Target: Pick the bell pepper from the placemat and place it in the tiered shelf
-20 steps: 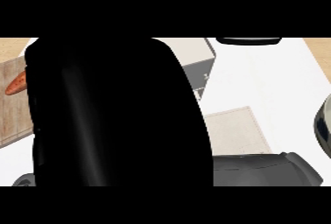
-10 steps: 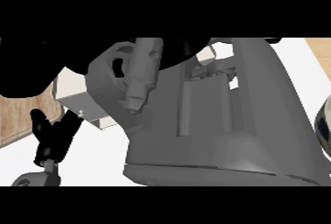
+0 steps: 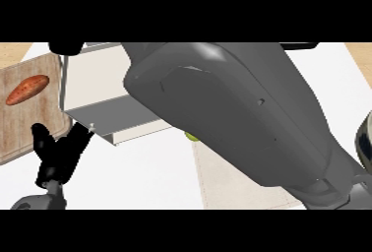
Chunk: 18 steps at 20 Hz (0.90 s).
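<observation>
One open left hand (image 3: 58, 152) rests at 8 o'clock, one sweet potato (image 3: 27, 89) lies at 10, and one big grey arm (image 3: 240, 118) hides the right hand.

Orange sweet potato (image 3: 27, 89); brown wood-grain board (image 3: 22, 129); beige placemat (image 3: 236, 182).

There is a single view, from the robot's head, looking steeply down onto the white counter (image 3: 138, 167). A grey forearm (image 3: 232, 113) sits very near the lens, running from 5 o'clock toward 12 and covering most of the middle. Around it the view takes in the tiered shelf (image 3: 109, 115) toward 10 o'clock, a wooden board (image 3: 29, 123) at 9, the placemat (image 3: 232, 187) toward 6, and the left hand (image 3: 58, 152) at 8.
</observation>
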Motion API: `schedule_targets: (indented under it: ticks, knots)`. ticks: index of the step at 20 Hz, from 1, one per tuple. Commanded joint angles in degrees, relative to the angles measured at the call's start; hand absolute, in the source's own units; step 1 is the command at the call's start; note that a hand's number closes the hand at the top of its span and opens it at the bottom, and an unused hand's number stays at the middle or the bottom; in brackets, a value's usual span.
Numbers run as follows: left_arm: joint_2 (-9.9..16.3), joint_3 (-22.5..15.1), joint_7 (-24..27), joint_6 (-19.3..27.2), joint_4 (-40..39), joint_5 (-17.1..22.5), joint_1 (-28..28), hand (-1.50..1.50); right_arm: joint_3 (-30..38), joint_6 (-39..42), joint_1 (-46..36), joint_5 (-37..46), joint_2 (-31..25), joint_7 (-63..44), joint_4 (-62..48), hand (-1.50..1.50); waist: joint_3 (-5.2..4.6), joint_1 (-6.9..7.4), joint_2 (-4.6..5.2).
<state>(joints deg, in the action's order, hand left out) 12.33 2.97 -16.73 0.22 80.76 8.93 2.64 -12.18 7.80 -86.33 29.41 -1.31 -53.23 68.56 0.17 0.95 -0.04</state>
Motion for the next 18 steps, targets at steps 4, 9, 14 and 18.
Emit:
schedule_targets:
  ticks: [4,9,14,18]
  knots:
    - [-1.5,-1.6,-3.2,1.9,-0.8,-2.0,1.4,0.00,1.2,-6.2,-2.0,2.8,1.2,8.0,-11.6,1.50,-0.24,0.22,0.31]
    - [-1.1,-0.1,0.9,-1.1,-2.0,-0.4,-0.9,0.00,3.4,-7.1,-1.2,4.3,0.7,14.6,-17.6,1.50,-0.26,0.29,0.39]
    - [0.1,0.3,-2.2,-2.4,1.7,0.9,-2.7,0.00,4.4,-8.4,-4.6,3.9,1.3,16.6,-20.8,1.50,-0.23,0.65,0.20]
    - [-1.2,0.6,2.9,-1.9,-3.6,-0.8,-2.5,0.00,5.7,-7.9,-3.5,3.3,0.3,22.2,-22.9,1.50,-0.25,0.28,0.37]
